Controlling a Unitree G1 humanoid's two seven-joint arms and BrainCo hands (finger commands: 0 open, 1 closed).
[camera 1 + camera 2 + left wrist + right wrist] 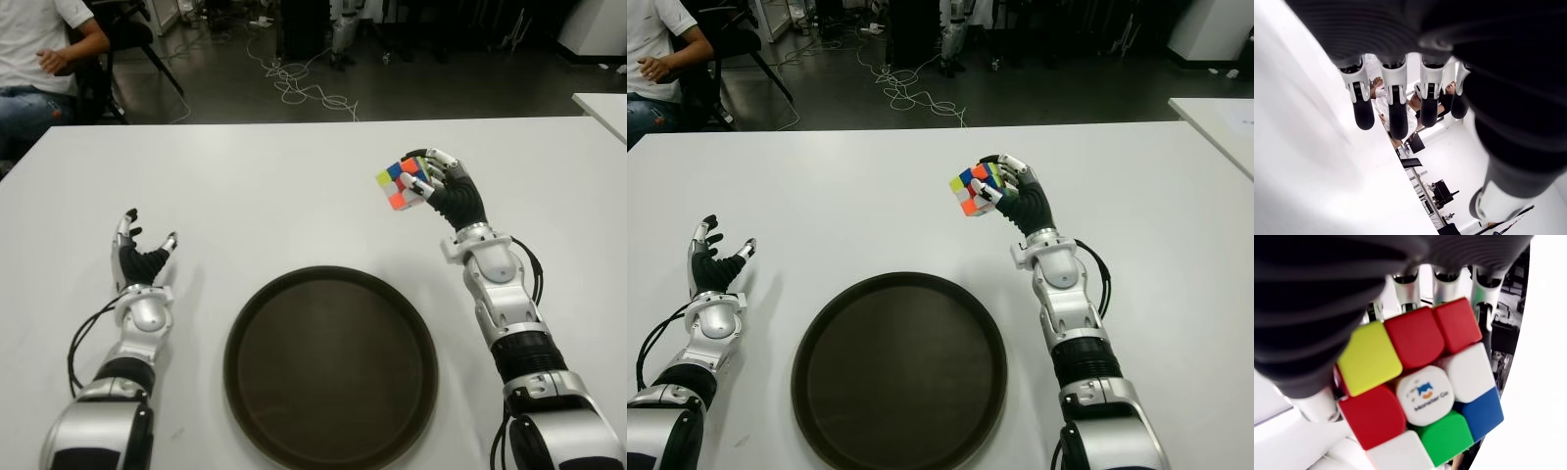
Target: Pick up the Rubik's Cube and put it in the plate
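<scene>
My right hand (423, 186) is shut on the Rubik's Cube (400, 183), holding it up off the white table (294, 186), beyond the far right rim of the dark round plate (330, 364). In the right wrist view the cube (1420, 391) fills the palm, with the fingers (1405, 289) curled behind it. Nothing lies in the plate, which sits at the front centre of the table. My left hand (142, 255) shows at the left of the plate, fingers spread and holding nothing.
A person in a white shirt (39, 44) sits past the table's far left corner. Cables (299, 83) lie on the dark floor behind the table. Another white table edge (602, 103) shows at the far right.
</scene>
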